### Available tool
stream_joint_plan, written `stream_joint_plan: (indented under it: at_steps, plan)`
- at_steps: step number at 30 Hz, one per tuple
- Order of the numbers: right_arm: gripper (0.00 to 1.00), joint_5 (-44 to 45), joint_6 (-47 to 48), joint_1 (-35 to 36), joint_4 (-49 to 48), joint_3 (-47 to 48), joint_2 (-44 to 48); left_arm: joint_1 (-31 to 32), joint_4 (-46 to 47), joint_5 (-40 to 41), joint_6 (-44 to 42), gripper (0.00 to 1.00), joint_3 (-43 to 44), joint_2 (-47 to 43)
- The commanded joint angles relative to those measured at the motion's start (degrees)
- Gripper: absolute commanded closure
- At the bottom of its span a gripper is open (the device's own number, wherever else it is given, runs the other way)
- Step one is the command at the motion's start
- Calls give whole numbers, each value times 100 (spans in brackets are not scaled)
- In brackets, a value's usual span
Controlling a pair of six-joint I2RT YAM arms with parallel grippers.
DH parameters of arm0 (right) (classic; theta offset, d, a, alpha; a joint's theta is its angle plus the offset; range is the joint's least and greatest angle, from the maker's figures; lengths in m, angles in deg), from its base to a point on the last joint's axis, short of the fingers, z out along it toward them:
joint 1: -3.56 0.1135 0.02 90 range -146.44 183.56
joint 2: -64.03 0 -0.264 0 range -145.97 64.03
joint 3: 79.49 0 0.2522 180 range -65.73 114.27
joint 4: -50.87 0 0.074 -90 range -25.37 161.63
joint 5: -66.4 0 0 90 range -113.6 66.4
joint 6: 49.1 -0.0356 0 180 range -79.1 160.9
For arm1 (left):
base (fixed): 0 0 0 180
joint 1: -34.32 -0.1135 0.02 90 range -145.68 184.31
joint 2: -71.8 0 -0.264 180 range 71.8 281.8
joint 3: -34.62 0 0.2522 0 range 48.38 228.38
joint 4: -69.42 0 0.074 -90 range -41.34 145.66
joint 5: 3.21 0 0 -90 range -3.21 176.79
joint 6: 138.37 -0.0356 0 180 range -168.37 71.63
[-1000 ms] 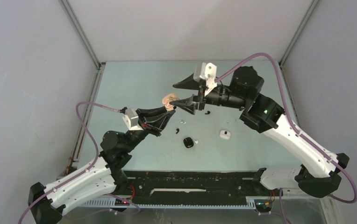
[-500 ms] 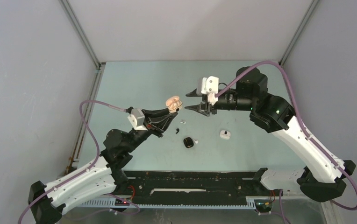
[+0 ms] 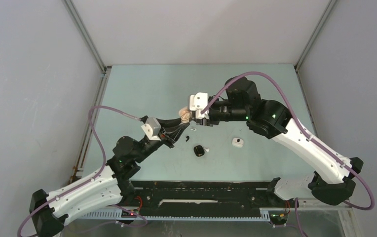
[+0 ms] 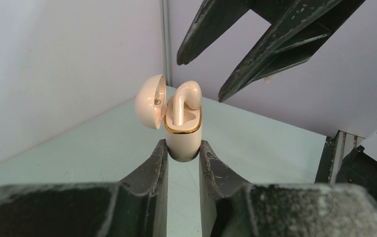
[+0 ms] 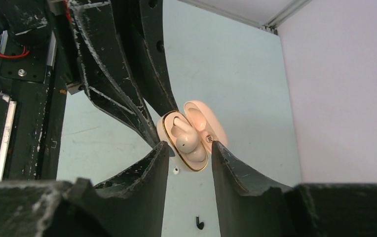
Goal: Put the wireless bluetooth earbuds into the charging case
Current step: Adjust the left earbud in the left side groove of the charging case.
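Top view only:
- Pale green desk.
- Left arm and right arm meet above mid-desk.
- A black case and a white case lie on the desk, apart from each other.
- A tiny black earbud lies near the black case.

Left wrist view:
- Left hand is clamped tight on the lower body of the beige charging case.
- The case is held upright off the desk, with its lid swung open.
- One beige earbud stands in the case, its head above the gold rim.
- The other arm's fingers hang above and to the right, clear of the case.

Right wrist view:
- Right hand is parted partway, gripping nothing.
- Its fingers frame the case and bud.
- This view alone does not show whether they touch the case.
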Motion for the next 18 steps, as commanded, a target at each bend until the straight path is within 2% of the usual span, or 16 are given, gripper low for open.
stream_joint_plan:
  at_steps: [1,9,18]
  plan:
    - [61,330,-31,65,-44,280,-110,81,87,129,-180,100,283,-39]
    - [63,301,3,117,82,279,-189,142,48,191,-355,100,275,-55]
    - [76,179,260,265,454,419,-339,208,-38,260,-450,100,298,-24]
